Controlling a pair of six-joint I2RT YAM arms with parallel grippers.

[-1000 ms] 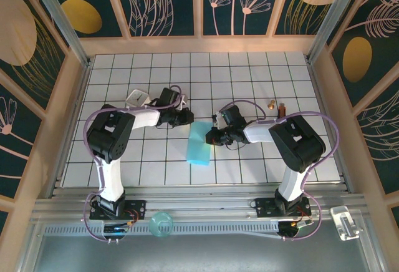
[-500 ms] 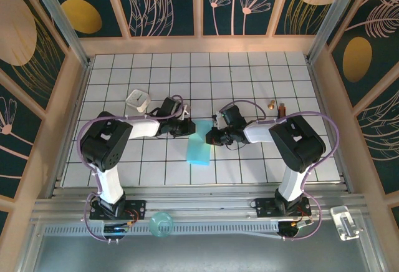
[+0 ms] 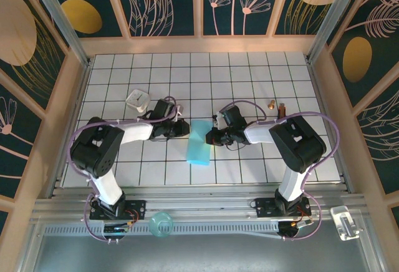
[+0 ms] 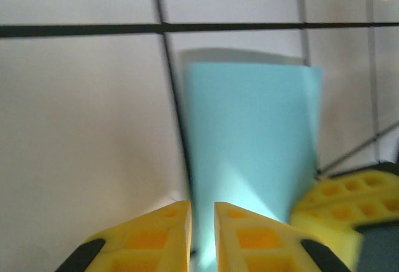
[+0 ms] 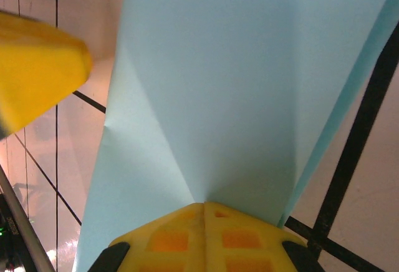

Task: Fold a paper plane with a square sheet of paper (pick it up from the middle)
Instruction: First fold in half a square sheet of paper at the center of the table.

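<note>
The square sheet of paper (image 3: pixel 201 145) is a light-blue folded strip at the table's middle, its far end lifted. My right gripper (image 3: pixel 212 137) is shut on the paper's right edge; in the right wrist view the yellow fingers meet at the pinch (image 5: pixel 204 208) and the paper (image 5: pixel 237 85) fans out from there with creases. My left gripper (image 3: pixel 185 129) is at the paper's left edge. Its yellow jaws (image 4: pixel 202 234) stand a narrow gap apart, with the paper's (image 4: pixel 255 135) edge running into the gap.
A small white square clock (image 3: pixel 138 100) lies behind the left arm. Two small brown pieces (image 3: pixel 276 105) lie at the back right. A teal object (image 3: pixel 161 224) and a clear one (image 3: pixel 345 222) sit on the front rail. Wooden walls surround the tiled table (image 3: pixel 249 72).
The left arm's elbow has swung out to the left, and its gripper has come nearer, to the paper's left edge. The right gripper and the paper have stayed in place.
</note>
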